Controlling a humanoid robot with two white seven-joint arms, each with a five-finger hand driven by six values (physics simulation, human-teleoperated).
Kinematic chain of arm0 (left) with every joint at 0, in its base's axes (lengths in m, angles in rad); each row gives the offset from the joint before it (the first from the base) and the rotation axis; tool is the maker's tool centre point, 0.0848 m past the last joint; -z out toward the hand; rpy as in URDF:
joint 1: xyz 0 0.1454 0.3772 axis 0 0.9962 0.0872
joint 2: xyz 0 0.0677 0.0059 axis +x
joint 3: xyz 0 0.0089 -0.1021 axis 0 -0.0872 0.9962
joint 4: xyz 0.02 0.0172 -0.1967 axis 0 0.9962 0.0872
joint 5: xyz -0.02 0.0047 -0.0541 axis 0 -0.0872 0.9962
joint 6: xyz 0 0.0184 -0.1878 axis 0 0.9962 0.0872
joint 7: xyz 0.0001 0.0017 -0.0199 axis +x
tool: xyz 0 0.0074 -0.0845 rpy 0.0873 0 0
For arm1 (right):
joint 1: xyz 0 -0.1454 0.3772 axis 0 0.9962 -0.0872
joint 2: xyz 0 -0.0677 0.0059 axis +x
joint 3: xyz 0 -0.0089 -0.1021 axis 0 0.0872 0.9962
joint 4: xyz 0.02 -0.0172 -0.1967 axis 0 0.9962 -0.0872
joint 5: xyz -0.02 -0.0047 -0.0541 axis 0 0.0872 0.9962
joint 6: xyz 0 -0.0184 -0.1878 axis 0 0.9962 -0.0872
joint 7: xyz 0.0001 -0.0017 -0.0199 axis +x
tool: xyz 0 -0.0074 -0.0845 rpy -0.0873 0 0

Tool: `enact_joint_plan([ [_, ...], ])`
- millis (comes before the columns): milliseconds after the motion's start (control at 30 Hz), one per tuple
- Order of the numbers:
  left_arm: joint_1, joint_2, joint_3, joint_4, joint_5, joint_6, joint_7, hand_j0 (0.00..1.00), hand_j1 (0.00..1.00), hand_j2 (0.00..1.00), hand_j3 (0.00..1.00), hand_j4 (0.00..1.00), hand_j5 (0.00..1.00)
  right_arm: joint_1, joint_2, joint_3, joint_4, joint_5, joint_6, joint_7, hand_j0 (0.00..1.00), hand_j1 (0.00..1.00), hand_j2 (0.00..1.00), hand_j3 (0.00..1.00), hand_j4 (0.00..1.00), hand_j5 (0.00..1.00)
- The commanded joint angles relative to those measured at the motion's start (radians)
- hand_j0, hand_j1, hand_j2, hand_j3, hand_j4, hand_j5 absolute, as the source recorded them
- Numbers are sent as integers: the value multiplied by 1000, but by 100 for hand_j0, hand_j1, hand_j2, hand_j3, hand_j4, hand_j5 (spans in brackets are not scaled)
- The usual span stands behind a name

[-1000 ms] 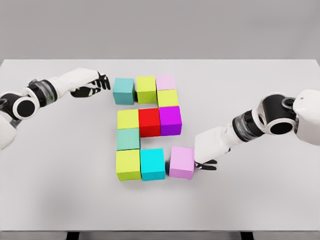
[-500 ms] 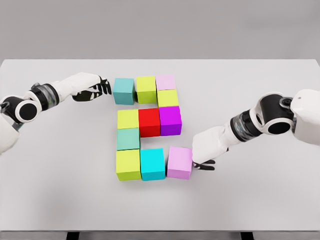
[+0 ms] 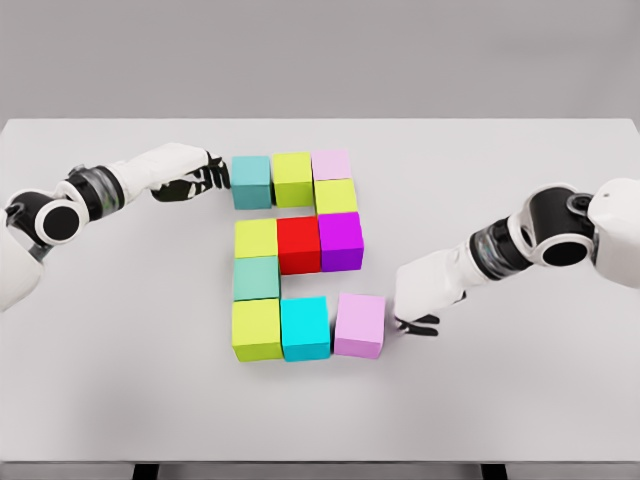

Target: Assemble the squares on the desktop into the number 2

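Coloured cubes lie in a 2 shape on the white table (image 3: 520, 160). The top row is a teal cube (image 3: 251, 182), a lime cube (image 3: 293, 178) and a pale pink cube (image 3: 332, 165). Below them come a yellow-green cube (image 3: 336, 196), a purple cube (image 3: 340, 241), a red cube (image 3: 298, 244) and a yellow cube (image 3: 256, 238). Then a second teal cube (image 3: 256, 278), a lime cube (image 3: 256, 329), a cyan cube (image 3: 305, 327) and a pink cube (image 3: 359, 324). My left hand (image 3: 205, 176) is open, its fingertips at the top teal cube's left face. My right hand (image 3: 416, 323) is open, a small gap to the right of the bottom pink cube.
The table's near edge (image 3: 320, 461) runs along the bottom of the view. My right forearm (image 3: 470, 265) slants across the right half of the table, and my left forearm (image 3: 120, 180) crosses the far left.
The left hand pushed the top teal cube right, up against the lime cube. The right hand slid the bottom pink cube left towards the cyan cube, then drew back slightly.
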Motion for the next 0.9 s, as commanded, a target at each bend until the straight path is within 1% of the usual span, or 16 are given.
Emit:
enact_joint_plan([
  [0, 0, 1, 1, -2, 3, 0, 0, 47, 47, 47, 47, 47, 47, 0, 1, 0, 16, -3, 2, 0, 13, 13, 13, 13, 13, 13],
  [400, 6, -1, 1, -10, 9, -15, 3, 46, 46, 46, 46, 46, 46, 0, 14, 0, 19, -3, 2, 0, 13, 13, 13, 13, 13, 13],
  [567, 6, 6, 1, -10, 8, -17, 3, 50, 50, 50, 50, 50, 50, 0, 17, -3, 19, -4, 2, 0, 13, 13, 13, 13, 13, 13],
  [600, 6, 10, 2, -8, 6, -17, 3, 54, 54, 54, 54, 54, 54, 0, 17, -3, 19, -3, 2, 0, 13, 13, 13, 13, 13, 13],
  [633, 6, 13, 5, -7, 6, -15, 2, 61, 61, 61, 61, 61, 61, 0, 17, -3, 19, -3, 2, 0, 13, 13, 13, 13, 13, 13],
  [667, 8, 16, 13, -5, 8, -12, 2, 78, 78, 78, 78, 78, 78, 0, 23, -3, 20, -3, 2, 0, 13, 13, 13, 13, 13, 13],
  [700, 8, 30, 13, -4, 8, -4, -1, 100, 100, 100, 100, 100, 100, 0, 26, -3, 20, -3, 2, 0, 13, 13, 13, 13, 13, 13],
  [800, 8, 116, 16, -16, 9, -9, -1, 100, 100, 100, 100, 100, 100, 0, 27, -3, 20, -3, 2, 0, 13, 13, 13, 13, 13, 13],
  [833, 9, 148, 31, -34, 9, -17, 0, 100, 100, 100, 100, 100, 100, 0, 29, -3, 22, -3, 2, 0, 13, 13, 13, 13, 13, 13],
  [867, 18, 196, 56, -77, 9, -32, -1, 100, 100, 100, 100, 100, 100, -2, 32, -3, 22, -4, 2, 0, 13, 13, 13, 13, 13, 13],
])
